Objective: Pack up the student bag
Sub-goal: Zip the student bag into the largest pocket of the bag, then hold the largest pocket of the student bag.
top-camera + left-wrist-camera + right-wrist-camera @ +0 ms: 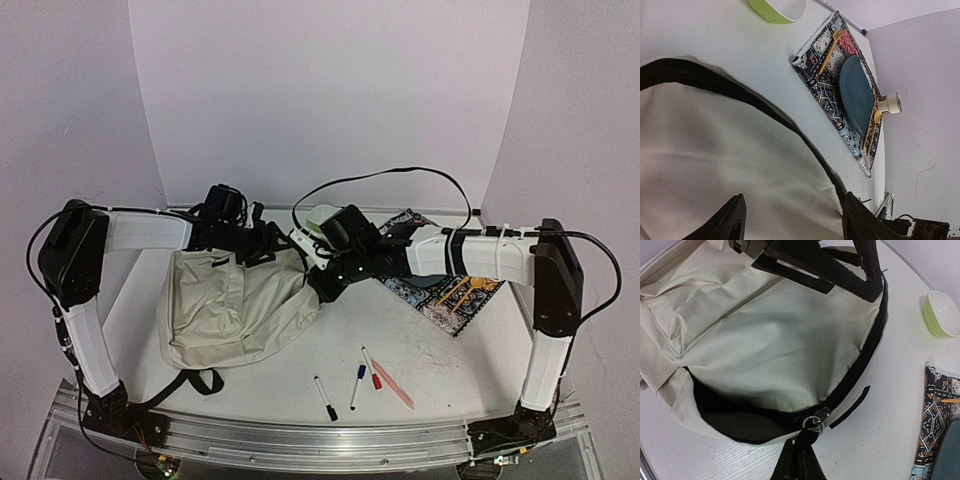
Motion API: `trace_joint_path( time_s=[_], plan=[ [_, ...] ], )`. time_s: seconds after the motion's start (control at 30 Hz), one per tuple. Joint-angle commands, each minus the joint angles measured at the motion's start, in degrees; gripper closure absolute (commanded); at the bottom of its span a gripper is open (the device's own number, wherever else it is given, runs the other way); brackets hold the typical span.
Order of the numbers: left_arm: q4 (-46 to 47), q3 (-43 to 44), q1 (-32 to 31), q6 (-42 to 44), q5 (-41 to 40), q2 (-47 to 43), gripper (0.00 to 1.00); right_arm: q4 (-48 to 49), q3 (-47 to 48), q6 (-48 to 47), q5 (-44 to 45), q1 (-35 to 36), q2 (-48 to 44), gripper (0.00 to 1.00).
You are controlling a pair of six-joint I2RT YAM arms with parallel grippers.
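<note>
The student bag (230,300) is a cream fabric backpack with black straps, lying flat at the left-centre of the table. Its main zipper is partly undone, showing a dark opening (730,415). My right gripper (799,462) is shut on the black zipper pull strap just below the metal ring (813,423), at the bag's right edge (322,285). My left gripper (792,220) is open, its fingers (730,222) wide apart over the cream fabric beside the black zipper line (790,125), at the bag's top end (255,240).
A patterned placemat (445,285) lies right of the bag, with a dark teal plate (856,95) on it. A green bowl (322,222) stands behind the bag. Three markers (357,385) and a pink pen (392,385) lie near the front edge.
</note>
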Motion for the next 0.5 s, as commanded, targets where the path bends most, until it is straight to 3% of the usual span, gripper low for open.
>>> trace_joint_path(
  time_s=[0.0,0.33,0.4,0.47],
  plan=[
    [2.1,3.9,-2.1,-1.9,1.3,0.8,0.32,-0.1,0.1,-0.1,0.2,0.4,-0.1,1.0],
    [1.7,8.1,-4.4,-1.9,4.1,6.6,0.33,-0.1,0.1,-0.1,0.1,0.4,0.0,1.0],
    [1.7,8.8,-4.7,-1.8,4.2,7.4,0.38,-0.1,0.0,-0.1,0.1,0.5,0.0,1.0],
    [1.6,9.5,-4.8,-1.6,4.8,8.2,0.54,-0.1,-0.2,0.0,0.1,0.5,-0.2,1.0]
  ],
)
